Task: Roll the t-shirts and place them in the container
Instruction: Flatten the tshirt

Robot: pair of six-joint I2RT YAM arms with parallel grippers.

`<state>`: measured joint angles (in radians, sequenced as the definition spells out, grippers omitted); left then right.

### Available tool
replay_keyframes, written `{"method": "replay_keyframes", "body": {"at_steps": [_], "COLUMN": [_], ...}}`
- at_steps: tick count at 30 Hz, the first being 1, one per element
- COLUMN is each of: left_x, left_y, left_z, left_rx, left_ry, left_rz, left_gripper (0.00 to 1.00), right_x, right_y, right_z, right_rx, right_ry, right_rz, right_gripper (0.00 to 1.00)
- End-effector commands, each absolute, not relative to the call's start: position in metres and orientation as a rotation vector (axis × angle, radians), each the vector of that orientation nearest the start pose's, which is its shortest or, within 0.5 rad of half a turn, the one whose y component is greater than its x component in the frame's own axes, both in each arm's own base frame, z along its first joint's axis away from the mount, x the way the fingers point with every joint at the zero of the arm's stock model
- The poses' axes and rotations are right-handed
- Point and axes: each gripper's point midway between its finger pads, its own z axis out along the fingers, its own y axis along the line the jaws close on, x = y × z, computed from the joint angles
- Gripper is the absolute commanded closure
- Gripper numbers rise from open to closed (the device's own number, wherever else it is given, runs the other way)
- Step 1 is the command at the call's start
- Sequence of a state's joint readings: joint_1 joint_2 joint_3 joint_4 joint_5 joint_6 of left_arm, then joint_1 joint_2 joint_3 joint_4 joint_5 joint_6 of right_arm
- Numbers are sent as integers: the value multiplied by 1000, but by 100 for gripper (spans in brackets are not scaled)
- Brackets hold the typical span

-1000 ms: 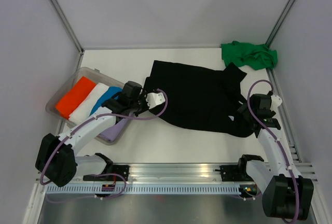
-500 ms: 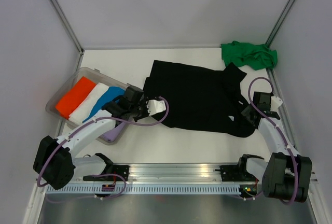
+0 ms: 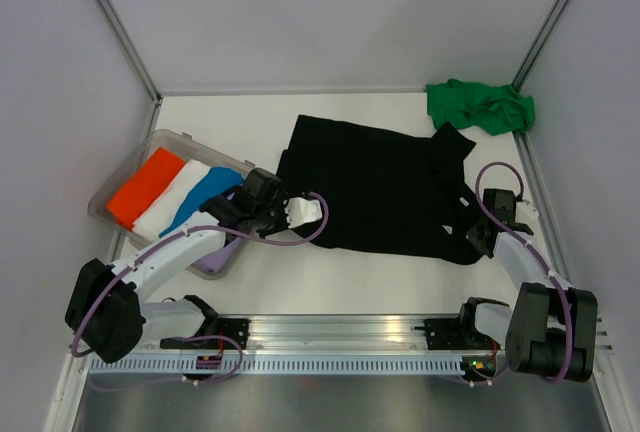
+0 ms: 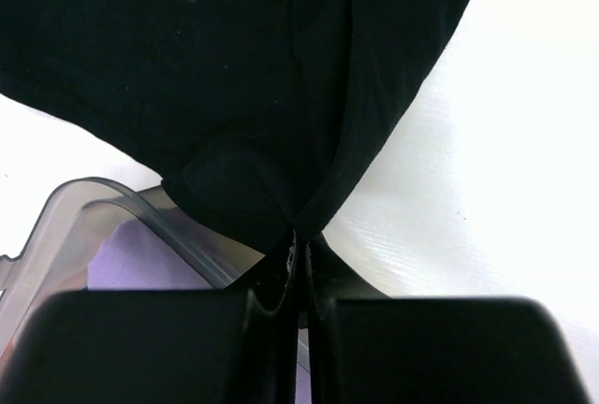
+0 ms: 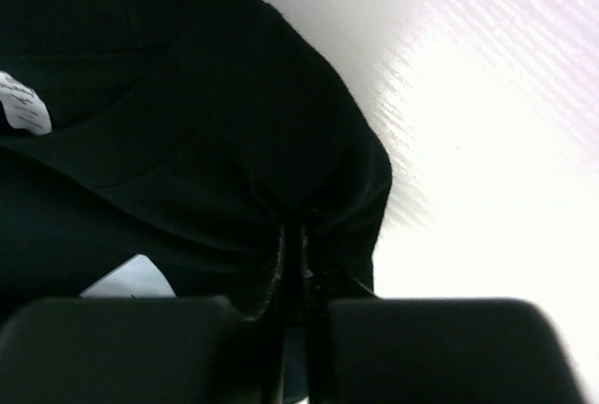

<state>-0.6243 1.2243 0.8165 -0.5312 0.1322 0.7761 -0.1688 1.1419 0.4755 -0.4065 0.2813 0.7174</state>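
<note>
Moved since a second ago: right gripper (image 5: 292, 236) went from wide spread to pinched on the black soft-fabric t-shirt (image 3: 380, 187), and its forearm dropped lower and nearer the shirt's near right corner. Left gripper (image 4: 298, 240) slid a little toward the near edge, still pressed together on the shirt's near left edge, dragging that edge with it.

Black shirt: spread mostly flat mid-surface, matte, with soft folds. Its right side is rumpled around the collar. Right wrist view shows the ribbed collar and a small white neck label, with cloth bunched into a ridge between the fingers. Left wrist view shows fabric pulled into a tented peak at the pinch.

Bright green crumpled t-shirt (image 3: 480, 107): heaped in the far right corner, well apart from both grippers.

Clear plastic bin (image 3: 165, 135): at left, with rounded corners, just beside the left gripper. It holds an orange cloth roll (image 3: 145, 187), a white cloth roll (image 3: 175, 197) and a blue cloth roll (image 3: 205, 192) side by side.

White surface (image 3: 230, 122): faintly textured.
</note>
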Motion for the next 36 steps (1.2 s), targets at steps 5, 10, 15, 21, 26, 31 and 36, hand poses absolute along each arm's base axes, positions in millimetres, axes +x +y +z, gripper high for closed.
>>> {"method": "replay_keyframes", "body": {"at_steps": [5, 10, 15, 21, 26, 31, 36], "left_x": [262, 279, 306, 333, 343, 368, 437], "left_y": [-182, -180, -174, -160, -148, -139, -136], "left_z": [125, 152, 201, 262, 305, 306, 334], "left_rx": [1592, 1480, 1336, 1180, 1087, 1057, 895], "left_ry": [1857, 1862, 1832, 1773, 1727, 1761, 1793], "left_rz": [-83, -10, 117, 219, 309, 334, 352], "left_gripper": [98, 98, 98, 98, 98, 98, 98], "right_x": [233, 241, 234, 219, 216, 238, 353], "right_y": [-70, -85, -93, -91, -91, -95, -61], "right_z": [40, 115, 211, 271, 315, 319, 344], "right_rx": [1194, 1108, 1009, 936, 865, 831, 697], "right_ry": [2224, 2085, 1899, 1813, 1766, 1756, 1819], "right_rz": [-195, -230, -227, -214, -212, -222, 103], "right_gripper": [100, 100, 100, 100, 100, 100, 100]}}
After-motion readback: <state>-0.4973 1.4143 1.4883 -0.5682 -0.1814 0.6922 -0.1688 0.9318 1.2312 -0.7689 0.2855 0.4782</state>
